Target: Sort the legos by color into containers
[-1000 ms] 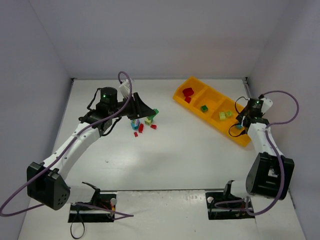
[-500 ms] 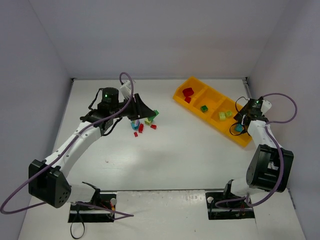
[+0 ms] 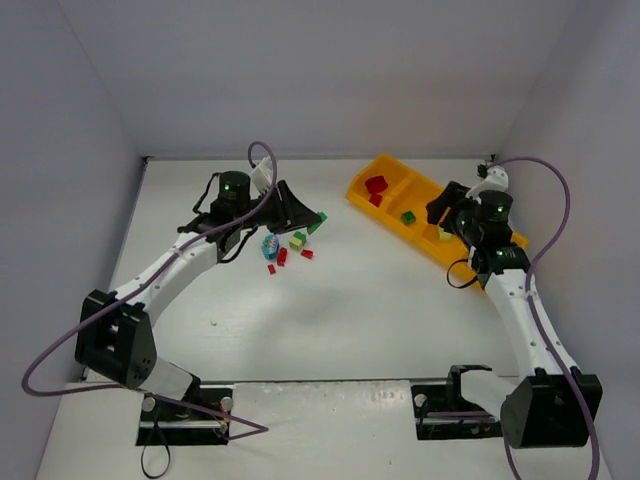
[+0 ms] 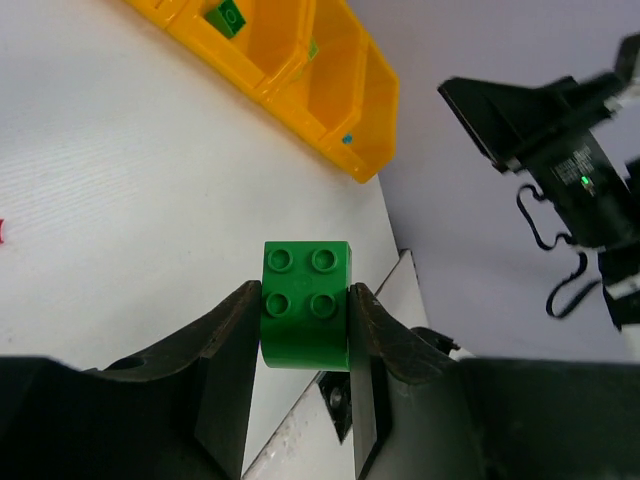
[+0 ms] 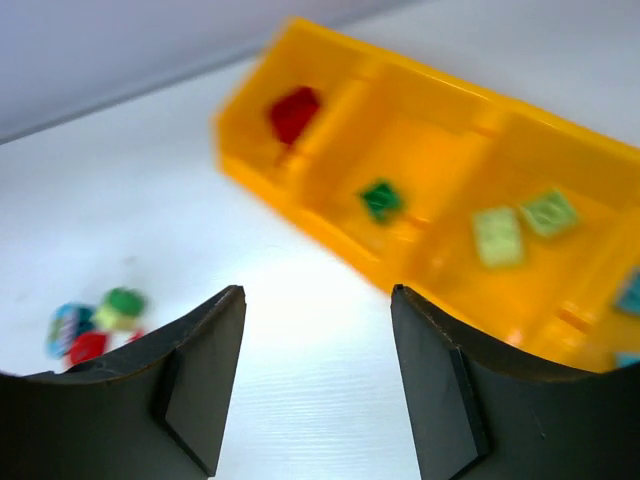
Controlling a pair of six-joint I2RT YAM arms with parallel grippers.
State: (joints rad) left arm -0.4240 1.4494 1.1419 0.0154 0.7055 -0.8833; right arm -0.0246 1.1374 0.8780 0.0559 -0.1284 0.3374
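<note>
My left gripper (image 4: pixel 305 300) is shut on a dark green lego (image 4: pixel 306 300), studs facing the camera, held above the table. From above, that gripper (image 3: pixel 308 216) and its green lego (image 3: pixel 319 218) hover beside a loose cluster of legos (image 3: pixel 283 248). The orange-yellow tray of containers (image 3: pixel 392 163) holds a red lego (image 3: pixel 376 185) and a green one (image 3: pixel 408 216). My right gripper (image 5: pixel 318 295) stands open and empty over the table beside the tray (image 5: pixel 450 120). Its view shows red (image 5: pixel 293 112), green (image 5: pixel 381 198), two pale yellow-green (image 5: pixel 497 236) and teal (image 5: pixel 630 295) legos in separate compartments.
White walls close in the table on three sides. The right arm (image 4: pixel 560 140) shows in the left wrist view beyond the tray's end (image 4: pixel 350 110). Both arm bases and cable mounts sit at the near edge.
The right arm swung left from the tray's far right end to near its middle, jaws opening wider. The left gripper carried the green lego slightly right.
</note>
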